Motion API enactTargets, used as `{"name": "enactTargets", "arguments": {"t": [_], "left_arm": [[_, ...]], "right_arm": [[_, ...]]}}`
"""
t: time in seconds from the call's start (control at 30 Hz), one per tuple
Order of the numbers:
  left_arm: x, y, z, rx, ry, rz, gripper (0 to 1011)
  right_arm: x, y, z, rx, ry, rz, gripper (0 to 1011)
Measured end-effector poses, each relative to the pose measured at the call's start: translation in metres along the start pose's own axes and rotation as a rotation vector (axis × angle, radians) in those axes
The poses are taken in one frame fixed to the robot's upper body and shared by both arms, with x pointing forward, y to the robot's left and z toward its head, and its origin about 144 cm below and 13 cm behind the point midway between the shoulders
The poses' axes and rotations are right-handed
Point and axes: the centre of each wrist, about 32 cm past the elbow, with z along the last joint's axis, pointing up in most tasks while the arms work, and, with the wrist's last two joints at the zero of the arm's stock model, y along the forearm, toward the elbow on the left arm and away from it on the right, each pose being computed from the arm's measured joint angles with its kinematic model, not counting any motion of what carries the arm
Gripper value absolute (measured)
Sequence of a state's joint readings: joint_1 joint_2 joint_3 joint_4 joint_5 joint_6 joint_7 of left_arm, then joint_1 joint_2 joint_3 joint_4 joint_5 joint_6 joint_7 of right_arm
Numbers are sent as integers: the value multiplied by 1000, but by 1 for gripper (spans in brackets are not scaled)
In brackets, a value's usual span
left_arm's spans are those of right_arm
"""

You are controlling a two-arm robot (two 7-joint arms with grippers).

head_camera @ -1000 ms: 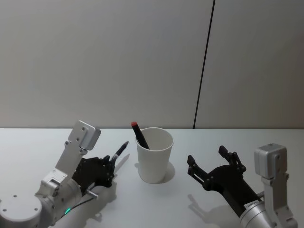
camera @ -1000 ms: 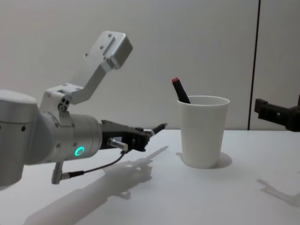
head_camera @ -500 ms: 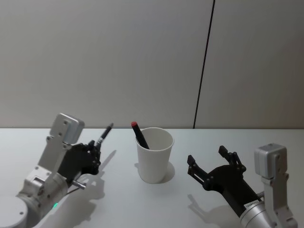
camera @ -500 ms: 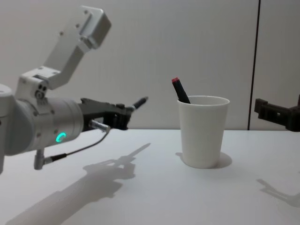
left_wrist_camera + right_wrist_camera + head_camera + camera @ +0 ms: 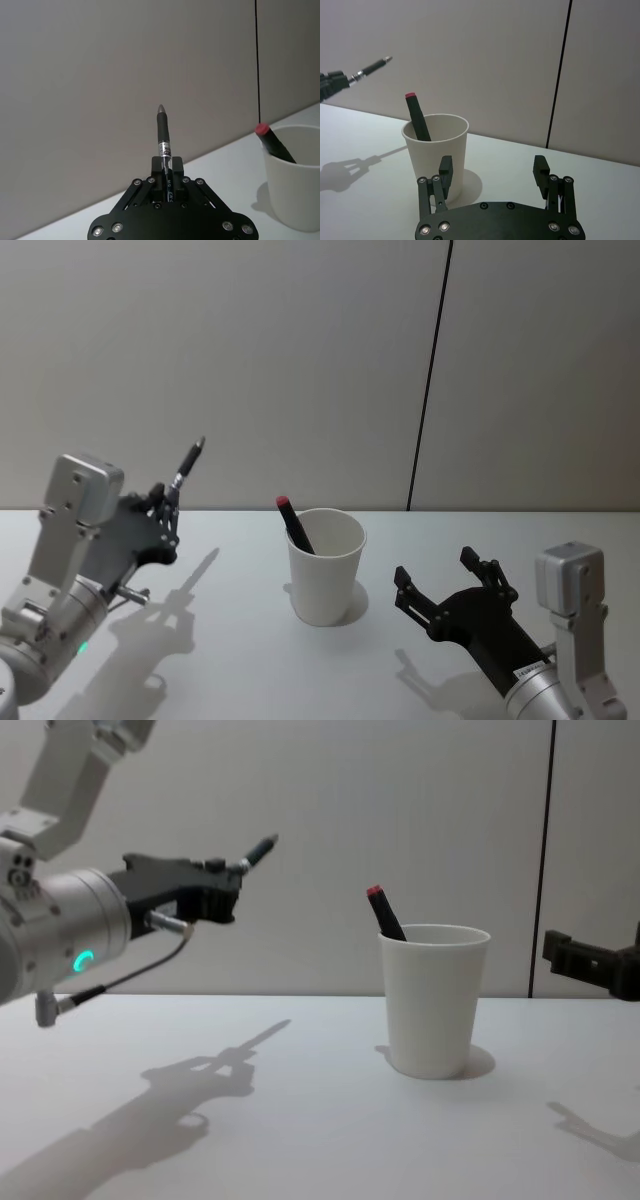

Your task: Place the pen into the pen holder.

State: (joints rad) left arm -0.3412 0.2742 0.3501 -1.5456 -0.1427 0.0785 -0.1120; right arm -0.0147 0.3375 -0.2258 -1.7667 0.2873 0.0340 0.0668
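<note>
My left gripper is shut on the pen, a slim black pen with a grey tip that points up and away from me. It hangs high above the table, left of the pen holder, a white paper cup standing upright mid-table. The left wrist view has the pen sticking out from the closed fingers, with the pen holder off to one side. A black marker with a red cap leans inside the cup. My right gripper is open, low and right of the cup.
The white table is bare around the cup, with shadows of both arms on it. A plain grey wall with a dark vertical seam stands behind.
My left arm has lifted the pen up off table height and swung it leftward and back, away from the cup. The right arm and the cup have not moved.
</note>
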Motion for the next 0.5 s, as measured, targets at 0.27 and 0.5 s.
{"name": "enactTargets", "arguments": {"t": [0.27, 0.5], "left_arm": [[14, -4, 7, -136, -29, -3, 124], [28, -12, 12, -253, -49, -31, 124]], "right_arm": [[0, 0, 0, 0, 0, 0, 1001], [0, 0, 0, 0, 0, 0, 1001]]}}
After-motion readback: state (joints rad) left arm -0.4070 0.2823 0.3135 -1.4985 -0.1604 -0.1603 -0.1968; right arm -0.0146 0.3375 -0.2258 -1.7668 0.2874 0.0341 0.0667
